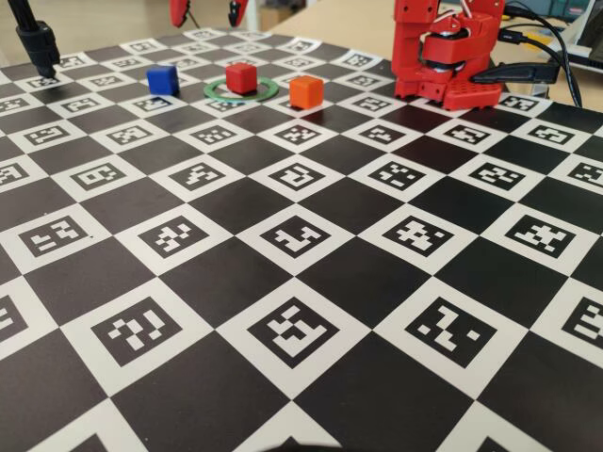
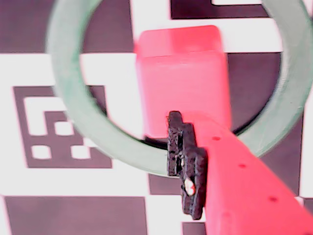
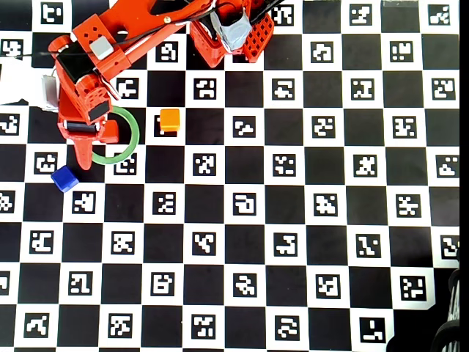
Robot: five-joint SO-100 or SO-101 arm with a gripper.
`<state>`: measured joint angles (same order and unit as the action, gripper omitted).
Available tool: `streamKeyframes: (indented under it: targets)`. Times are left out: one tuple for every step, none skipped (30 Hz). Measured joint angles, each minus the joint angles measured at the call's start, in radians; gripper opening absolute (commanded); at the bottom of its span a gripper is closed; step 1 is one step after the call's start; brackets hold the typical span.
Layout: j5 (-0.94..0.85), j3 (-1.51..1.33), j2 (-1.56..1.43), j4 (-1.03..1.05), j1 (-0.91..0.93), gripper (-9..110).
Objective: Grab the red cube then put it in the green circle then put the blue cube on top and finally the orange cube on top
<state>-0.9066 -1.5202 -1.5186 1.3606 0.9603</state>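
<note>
— Start at the left. What do you see?

— In the fixed view, the blue cube (image 1: 162, 79) sits on the board (image 1: 236, 202) at nine o'clock from the ring (image 1: 267, 91), near it but clear of it.

— And the red one?

— The red cube (image 1: 241, 77) stands flat on the board inside the ring, upright. It looks about centred there. My wrist view is blurred and close, so I'd only say it seems nearer the rim (image 2: 73, 115) at six o'clock. I can't tell whether it touches.

— Are you gripping it?

— No. My claw (image 1: 207, 11) hangs above it at twelve o'clock, at the top edge of the fixed view. The two fingertips are spread wide and hold nothing. In the wrist view one finger (image 2: 244, 196) with its black pad (image 2: 186, 161) comes in from five o'clock, over the near side of the cube (image 2: 178, 83).

— Further right?

— The orange cube (image 1: 305, 91) is at three o'clock from the ring, just outside it. My base (image 1: 448, 56) stands well beyond that, at the board's far edge.

— From overhead?

— My arm (image 3: 84, 88) covers the ring's (image 3: 134, 132) left part and the red cube shows just right of my claw. The blue cube (image 3: 64, 178) lies at eight o'clock from the ring, and the orange cube (image 3: 170, 119) at two o'clock.
</note>
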Motion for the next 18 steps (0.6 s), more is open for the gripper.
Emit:
streamKeyframes:
  targets:
    - [0.008, 0.025, 0.017, 0.009, -0.002, 43]
    - [0.018, 0.052, 0.041, 0.014, -0.003, 43]
    - [0.028, 0.075, 0.061, 0.020, -0.003, 43]
    - [0.035, 0.094, 0.078, 0.023, -0.003, 43]
    - [0.043, 0.114, 0.094, 0.026, -0.003, 43]
    - [0.051, 0.130, 0.107, 0.029, -0.003, 43]
    - [0.058, 0.152, 0.124, 0.031, -0.003, 43]
    - [0.064, 0.166, 0.138, 0.031, -0.003, 43]
    - [0.067, 0.176, 0.150, 0.031, -0.003, 43]
    - [0.071, 0.186, 0.161, 0.031, -0.003, 43]
    - [0.071, 0.193, 0.172, 0.031, -0.003, 43]
    - [0.071, 0.198, 0.183, 0.029, -0.003, 43]
    - [0.071, 0.202, 0.193, 0.026, -0.003, 43]
    - [0.071, 0.206, 0.204, 0.021, -0.003, 43]
    - [0.071, 0.213, 0.218, 0.018, -0.005, 43]
    - [0.071, 0.219, 0.230, 0.014, -0.008, 43]
    - [0.075, 0.225, 0.244, 0.009, -0.009, 43]
    - [0.083, 0.229, 0.258, 0.002, -0.012, 43]
